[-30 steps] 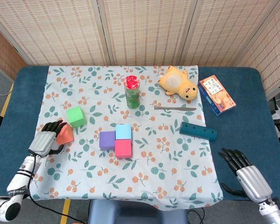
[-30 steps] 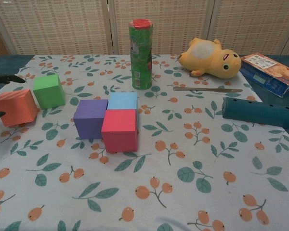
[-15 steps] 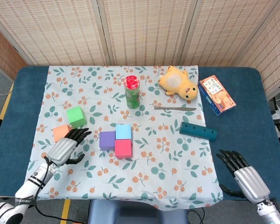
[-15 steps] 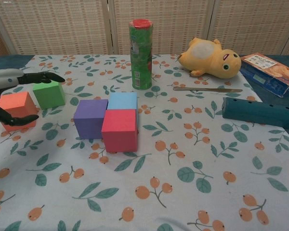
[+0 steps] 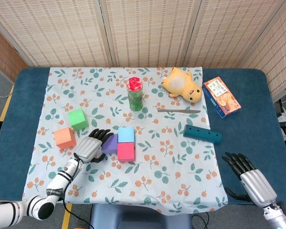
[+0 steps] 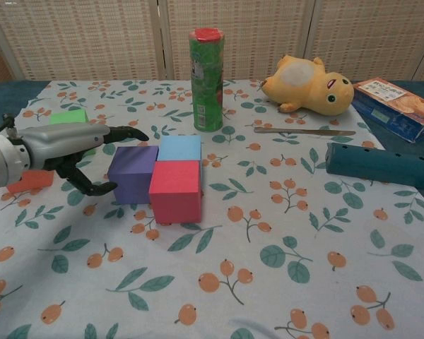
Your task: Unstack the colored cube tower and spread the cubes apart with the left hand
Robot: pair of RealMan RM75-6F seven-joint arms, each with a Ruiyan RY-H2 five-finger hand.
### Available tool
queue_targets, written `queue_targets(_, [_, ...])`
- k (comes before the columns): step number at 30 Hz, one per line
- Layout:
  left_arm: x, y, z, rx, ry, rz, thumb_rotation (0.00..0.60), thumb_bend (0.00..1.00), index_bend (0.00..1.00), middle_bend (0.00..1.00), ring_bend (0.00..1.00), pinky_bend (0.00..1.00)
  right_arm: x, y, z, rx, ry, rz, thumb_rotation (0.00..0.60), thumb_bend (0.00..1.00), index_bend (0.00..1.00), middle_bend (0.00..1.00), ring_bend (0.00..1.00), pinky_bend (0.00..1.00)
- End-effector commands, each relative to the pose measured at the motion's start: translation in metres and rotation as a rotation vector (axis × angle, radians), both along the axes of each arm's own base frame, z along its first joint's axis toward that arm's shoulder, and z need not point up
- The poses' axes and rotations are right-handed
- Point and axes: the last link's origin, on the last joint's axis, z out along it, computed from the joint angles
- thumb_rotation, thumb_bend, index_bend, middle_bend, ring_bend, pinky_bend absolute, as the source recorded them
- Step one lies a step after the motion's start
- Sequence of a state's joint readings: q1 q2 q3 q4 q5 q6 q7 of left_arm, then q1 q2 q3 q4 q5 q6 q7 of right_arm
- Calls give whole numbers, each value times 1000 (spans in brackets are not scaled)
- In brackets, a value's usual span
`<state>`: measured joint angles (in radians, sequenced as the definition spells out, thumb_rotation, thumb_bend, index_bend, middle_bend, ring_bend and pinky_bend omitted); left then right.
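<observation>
Five cubes down flat, three still bunched together

Five cubes sit on the flowered cloth (image 5: 148, 186) over the blue worktop (image 5: 250, 124). The purple cube (image 6: 132, 173), light blue cube (image 6: 179, 148) and pink cube (image 6: 175, 191) touch each other in an L-shaped cluster near the middle, each resting flat. The green cube (image 5: 78, 119) and orange cube (image 5: 64, 137) stand apart toward the left edge of the cloth, near one another.

The left hand (image 5: 90, 147) reaches in from the near left, fingers spread and holding nothing, its fingertips just beside the purple cube's left face; whether they touch it I cannot tell. The right hand (image 5: 251, 180) rests loosely spread and empty at the near right corner.

Open cloth runs along the whole near side and to the right of the cluster. Farther back stand a green can (image 5: 135, 94), a yellow plush toy (image 5: 182, 85), a knife (image 5: 178, 110), a teal bar (image 5: 202, 134) lying left to right, and a snack box (image 5: 221, 97).
</observation>
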<state>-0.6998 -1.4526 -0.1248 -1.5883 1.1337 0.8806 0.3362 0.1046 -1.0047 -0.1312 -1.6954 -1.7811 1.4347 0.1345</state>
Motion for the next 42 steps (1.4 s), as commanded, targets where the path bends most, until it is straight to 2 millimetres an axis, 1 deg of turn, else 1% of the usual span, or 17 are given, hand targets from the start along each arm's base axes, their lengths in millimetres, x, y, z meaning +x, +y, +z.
queue_targets(1, [2, 8, -6, 6, 13, 8, 600, 422, 0, 0, 0, 0, 0, 0, 1, -2, -2, 0, 537, 179, 0, 0, 0, 0])
queue_targets(6, [3, 14, -10, 11, 16, 26, 600, 422, 0, 0, 2, 0, 0, 0, 2, -7, -4, 1, 536, 179, 0, 0, 0, 0])
queue_targets(7, [3, 15, -10, 11, 16, 28, 600, 419, 0, 0, 18, 0, 0, 0, 2, -7, -4, 1, 537, 179, 0, 0, 0, 0])
queue_targets(9, [2, 16, -10, 12, 14, 29, 600, 409, 0, 0, 119, 3, 0, 0, 3, -8, -4, 0, 537, 179, 0, 0, 0, 0])
queue_targets(10, [2, 16, -10, 12, 14, 31, 600, 403, 0, 9, 216, 7, 0, 0, 3, -9, -4, 0, 537, 179, 0, 0, 0, 0])
queue_targets(11, [1, 15, -10, 8, 14, 34, 600, 401, 0, 21, 292, 11, 0, 0, 3, -10, -4, 0, 536, 180, 0, 0, 0, 0])
queue_targets(12, [0, 15, -11, 2, 11, 40, 600, 400, 0, 43, 362, 16, 0, 0, 3, -11, -4, 1, 536, 179, 0, 0, 0, 0])
queue_targets(13, [0, 14, -11, -1, 8, 44, 600, 403, 0, 71, 410, 22, 0, 0, 3, -11, -3, 0, 536, 179, 0, 0, 0, 0])
queue_targets(16, [0, 14, -10, 4, 6, 39, 600, 411, 0, 142, 484, 40, 0, 0, 3, -11, -4, 0, 536, 180, 0, 0, 0, 0])
queue_targets(19, [1, 11, -8, 11, -2, 31, 600, 413, 0, 193, 525, 60, 0, 0, 3, -11, -4, 1, 537, 179, 0, 0, 0, 0])
queue_targets(22, [2, 9, -3, 28, -2, 15, 600, 412, 0, 208, 540, 68, 0, 1, 3, -7, -5, 2, 537, 180, 0, 0, 0, 0])
queue_targets(26, [-3, -8, 19, 65, 21, -34, 600, 413, 0, 206, 541, 73, 1, 2, 4, -7, -9, 5, 536, 179, 0, 0, 0, 0])
queue_targets(30, [-18, -34, 45, 103, 76, -64, 600, 413, 0, 205, 540, 79, 2, 2, 4, -5, -12, 8, 537, 179, 0, 0, 0, 0])
queue_targets(34, [-43, -68, 61, 102, 128, -45, 600, 412, 0, 206, 527, 81, 2, 3, 3, 0, -12, 12, 536, 179, 0, 0, 0, 0])
queue_targets(38, [-70, -84, 63, 100, 150, 10, 600, 410, 0, 208, 511, 91, 2, 3, 1, 11, -11, 13, 537, 179, 0, 0, 0, 0])
queue_targets(39, [-77, -86, 63, 97, 148, 31, 600, 411, 0, 208, 511, 102, 3, 3, 1, 11, -11, 14, 537, 179, 0, 0, 0, 0])
queue_targets(42, [-88, -84, 61, 95, 130, 59, 600, 412, 0, 210, 507, 152, 3, 4, 3, 6, -14, 17, 536, 179, 0, 0, 0, 0])
